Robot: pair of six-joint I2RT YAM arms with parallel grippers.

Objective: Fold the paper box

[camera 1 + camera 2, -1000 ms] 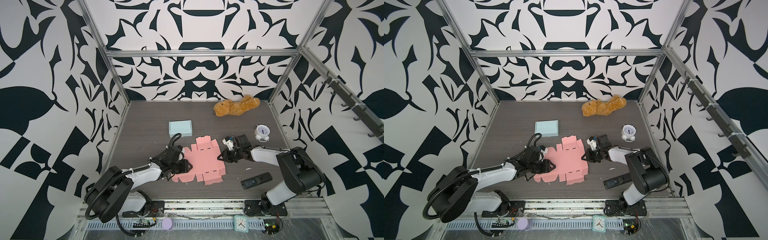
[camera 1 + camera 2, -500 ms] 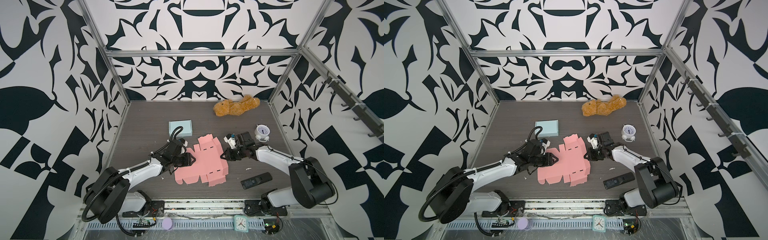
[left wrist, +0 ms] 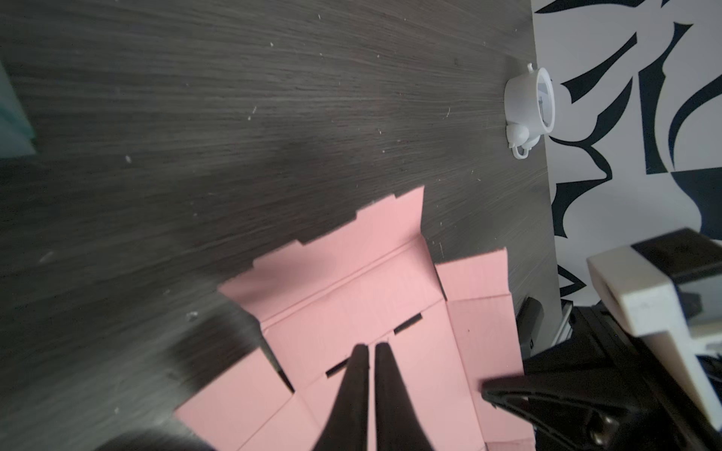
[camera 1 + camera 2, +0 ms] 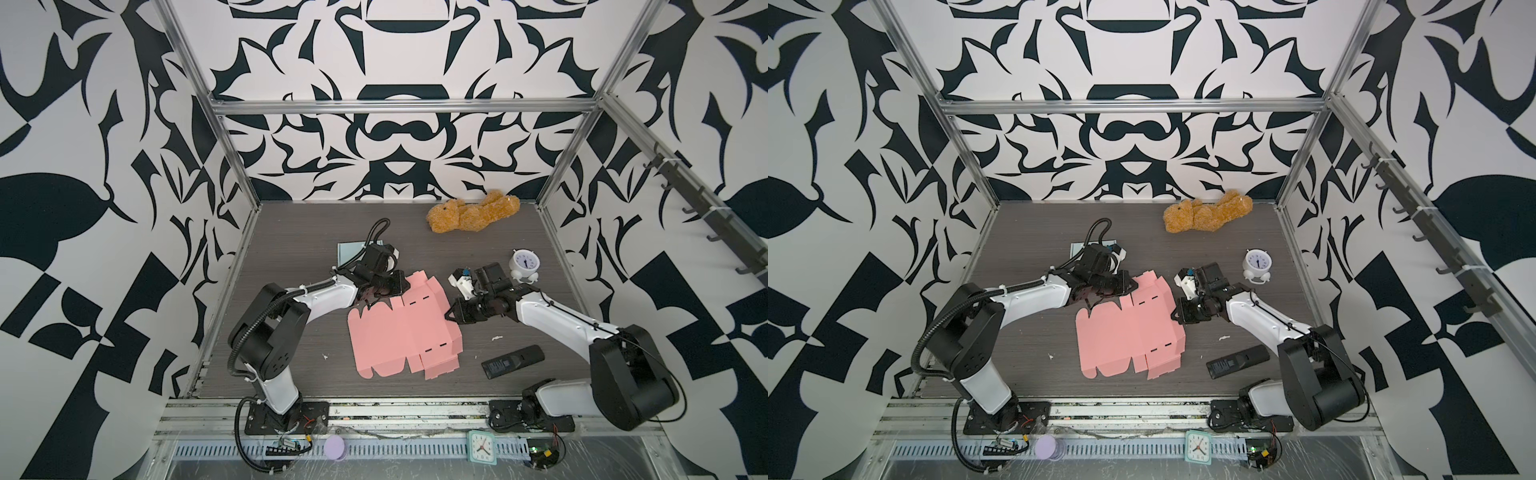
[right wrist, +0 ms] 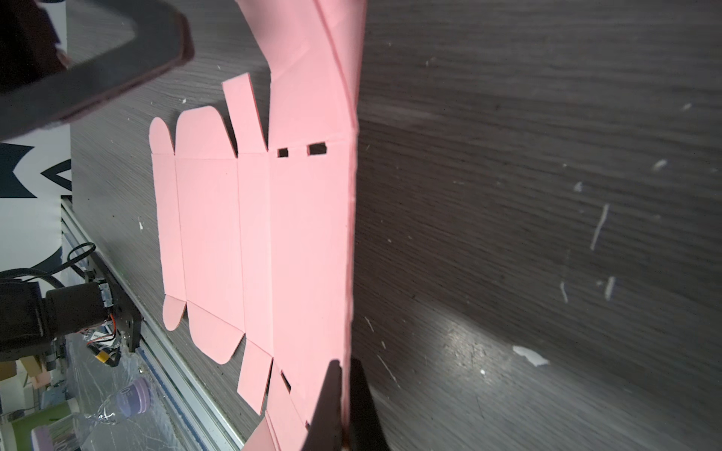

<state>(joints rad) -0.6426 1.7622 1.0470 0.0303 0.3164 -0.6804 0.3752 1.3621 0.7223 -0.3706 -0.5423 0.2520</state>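
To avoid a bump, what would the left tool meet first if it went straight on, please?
Probably the pink paper box: the shut left tool points low across its slotted panel, bare table beyond; depth is unclear.

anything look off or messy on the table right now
Small white scraps litter the dark table, some near the remote. The pink paper box lies skewed, its right edge raised where the right gripper pinches it.
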